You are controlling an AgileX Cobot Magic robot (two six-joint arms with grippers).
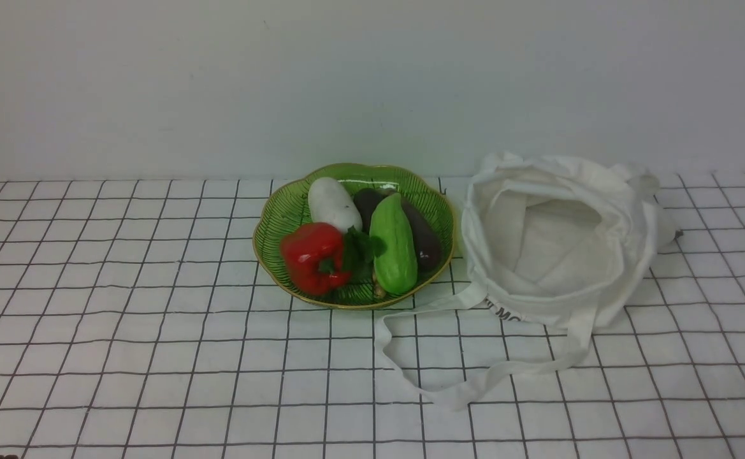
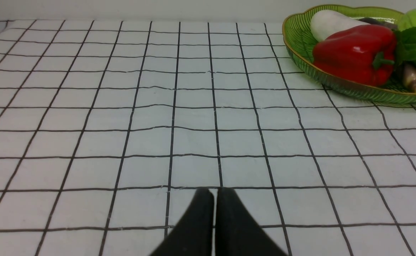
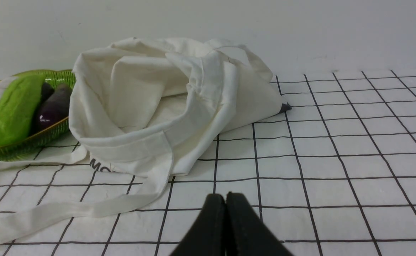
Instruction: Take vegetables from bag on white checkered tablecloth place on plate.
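The white radish [image 1: 332, 203] lies in the green plate [image 1: 283, 210], its dark green leaves [image 1: 361, 250] toward the front. It also shows in the left wrist view [image 2: 330, 23] at the plate's [image 2: 298, 42] far side. The white cloth bag [image 1: 557, 242] lies open and slumped right of the plate, and its inside looks empty; it takes up the upper left and middle of the right wrist view [image 3: 165, 103]. My left gripper [image 2: 215, 193] is shut and empty over bare tablecloth [image 2: 158, 106], well short of the plate. My right gripper [image 3: 225, 197] is shut and empty in front of the bag. Neither gripper shows in the front view.
In the plate also lie a red bell pepper [image 1: 313, 256], a light green cucumber [image 1: 392, 252] and a dark purple eggplant [image 1: 424, 237]. The bag's long strap [image 1: 474, 382] loops forward over the tablecloth [image 1: 123, 319]. A plain wall stands behind.
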